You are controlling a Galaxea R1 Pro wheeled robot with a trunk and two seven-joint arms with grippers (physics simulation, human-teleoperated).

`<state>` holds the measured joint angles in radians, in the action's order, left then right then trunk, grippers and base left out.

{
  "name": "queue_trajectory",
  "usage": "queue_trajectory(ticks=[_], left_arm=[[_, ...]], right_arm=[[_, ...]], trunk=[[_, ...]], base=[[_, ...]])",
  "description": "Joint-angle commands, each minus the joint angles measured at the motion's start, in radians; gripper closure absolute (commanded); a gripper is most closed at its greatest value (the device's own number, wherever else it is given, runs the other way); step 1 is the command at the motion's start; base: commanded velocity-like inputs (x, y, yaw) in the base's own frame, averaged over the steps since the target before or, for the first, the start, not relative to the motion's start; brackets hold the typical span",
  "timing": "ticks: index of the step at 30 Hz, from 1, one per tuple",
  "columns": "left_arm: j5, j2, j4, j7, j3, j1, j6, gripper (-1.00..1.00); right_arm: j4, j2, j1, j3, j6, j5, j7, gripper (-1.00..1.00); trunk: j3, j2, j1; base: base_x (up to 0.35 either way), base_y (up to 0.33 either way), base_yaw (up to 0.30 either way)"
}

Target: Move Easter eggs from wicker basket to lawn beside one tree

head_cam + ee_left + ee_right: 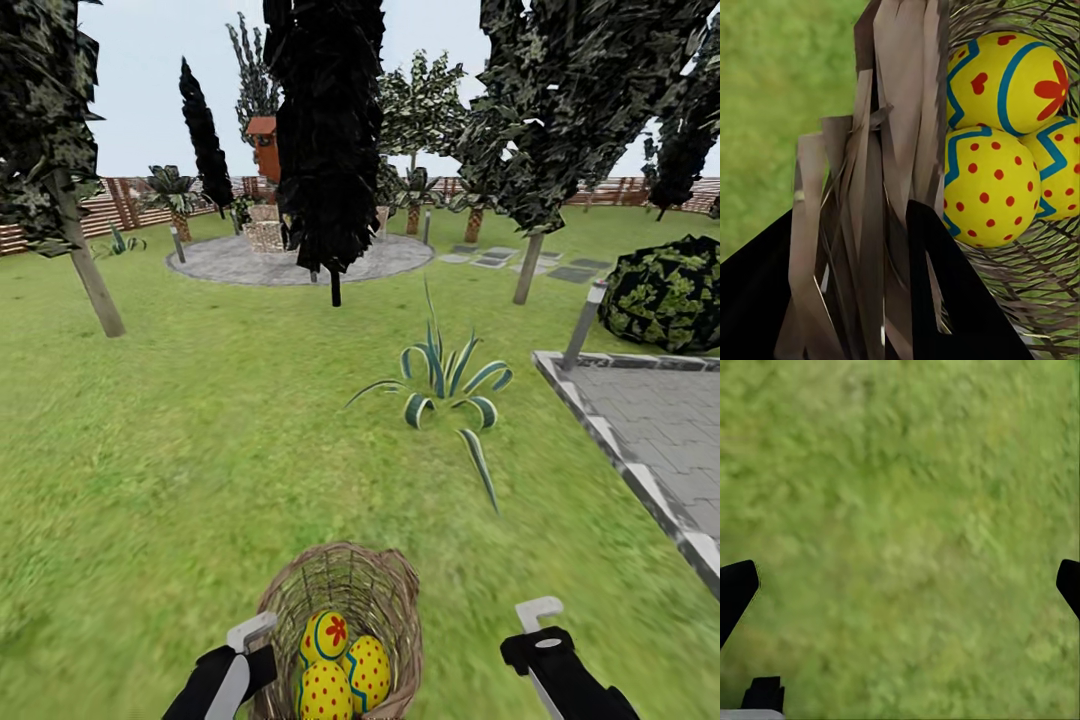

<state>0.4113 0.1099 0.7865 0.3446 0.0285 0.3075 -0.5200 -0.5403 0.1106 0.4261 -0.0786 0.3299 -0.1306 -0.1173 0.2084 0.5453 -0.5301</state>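
Low down, left hand (pixel 881 300) clamped on wicker basket (pixel 892 135) rim; right hand (pixel 904 585) spread apart above lawn (pixel 900 472).

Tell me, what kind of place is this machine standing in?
Most likely a rendered garden: a wide green lawn dotted with trees, a round paved patio and a wooden fence behind. A wicker basket of painted eggs sits on the grass.

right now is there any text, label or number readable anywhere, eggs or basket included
None: no view shows any words, numbers or brand marks.
The three Easter eggs carry only painted flower, dot and zigzag patterns.
The wicker basket is plain weave.
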Motion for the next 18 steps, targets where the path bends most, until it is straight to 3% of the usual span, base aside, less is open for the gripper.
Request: queue_trajectory(ticks=[1, 5, 11, 18], left_arm=[[0.015, 0.001, 0.002, 0.006, 0.005, 0.001, -0.002, 1.0], [0.015, 0.001, 0.002, 0.004, 0.008, 0.001, -0.002, 1.0], [0.015, 0.001, 0.002, 0.002, 0.008, 0.001, -0.002, 1.0], [0.015, 0.001, 0.002, 0.002, 0.008, 0.001, -0.002, 1.0]], right_arm=[[-0.002, 0.001, 0.0, -0.007, 0.009, -0.006, -0.004, -1.0], [-0.002, 0.001, 0.0, -0.007, 0.009, -0.006, -0.004, -1.0], [-0.003, 0.001, 0.0, -0.006, 0.008, -0.006, -0.003, -1.0], [-0.003, 0.004, 0.0, -0.004, -0.019, -0.006, -0.001, -1.0]], trunk=[[0.002, 0.002, 0.0], [0.002, 0.002, 0.0], [0.002, 0.002, 0.0], [-0.007, 0.002, 0.0]], base=[[0.0, 0.0, 0.3], [0.038, 0.0, 0.3], [0.291, 0.0, 0.283], [0.05, 0.0, 0.022]])
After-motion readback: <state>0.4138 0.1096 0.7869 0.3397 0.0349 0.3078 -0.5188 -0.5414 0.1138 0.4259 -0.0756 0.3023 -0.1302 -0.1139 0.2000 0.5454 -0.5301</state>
